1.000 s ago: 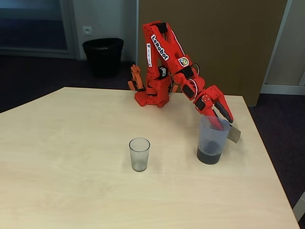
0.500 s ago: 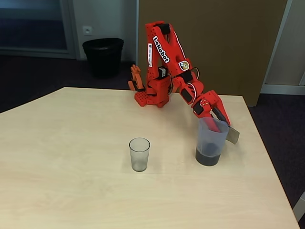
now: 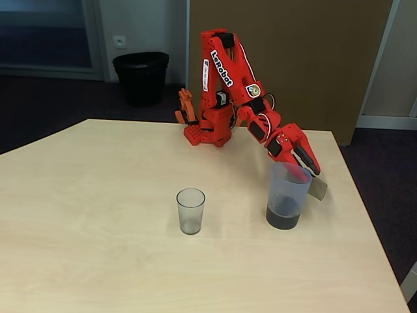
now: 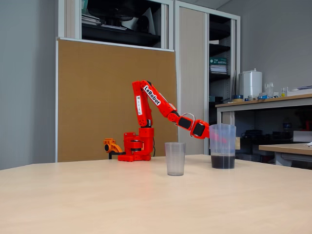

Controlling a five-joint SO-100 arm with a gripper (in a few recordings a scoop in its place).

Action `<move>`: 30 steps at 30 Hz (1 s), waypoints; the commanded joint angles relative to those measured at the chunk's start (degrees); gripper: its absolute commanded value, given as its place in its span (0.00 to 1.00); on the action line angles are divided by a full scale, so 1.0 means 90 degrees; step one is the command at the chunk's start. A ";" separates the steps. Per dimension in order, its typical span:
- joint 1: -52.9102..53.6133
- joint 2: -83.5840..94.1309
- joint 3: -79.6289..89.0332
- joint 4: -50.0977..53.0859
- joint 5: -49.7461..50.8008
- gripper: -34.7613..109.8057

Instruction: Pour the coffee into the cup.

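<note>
Here, going left to right in the fixed view from above, you have the small clear greyish plastic cup standing upright and alone on the pale wooden table, well apart from your red gripper. To its right stands the taller translucent spouted pitcher, with the dark, almost black coffee pooled in its bottom part. Your gripper reaches down behind the pitcher's rim at its taped cardboard handle, and it appears to be still closing on that handle, though you cannot see the fingertips clearly. Compared with a second ago, the pitcher sits slightly further left and nearer the camera. A black waste bin stands on the floor beyond the table, and nothing lies between cup and pitcher.
</note>
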 commanded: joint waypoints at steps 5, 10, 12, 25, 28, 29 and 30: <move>0.0117 -0.0156 -0.0254 -0.0293 -0.0146 0.29; 0.0205 -0.0215 -0.0264 -0.0352 -0.0342 0.27; 0.0244 -0.0215 -0.0254 -0.0391 -0.0391 0.26; 0.0820 -0.0293 -0.0098 -0.0811 -0.1338 0.24; 0.0898 -0.0244 -0.0195 -0.0557 -0.1348 0.24; 0.0928 -0.0215 -0.0234 -0.0439 -0.1328 0.24; 0.0947 -0.0176 -0.0283 -0.0322 -0.1328 0.24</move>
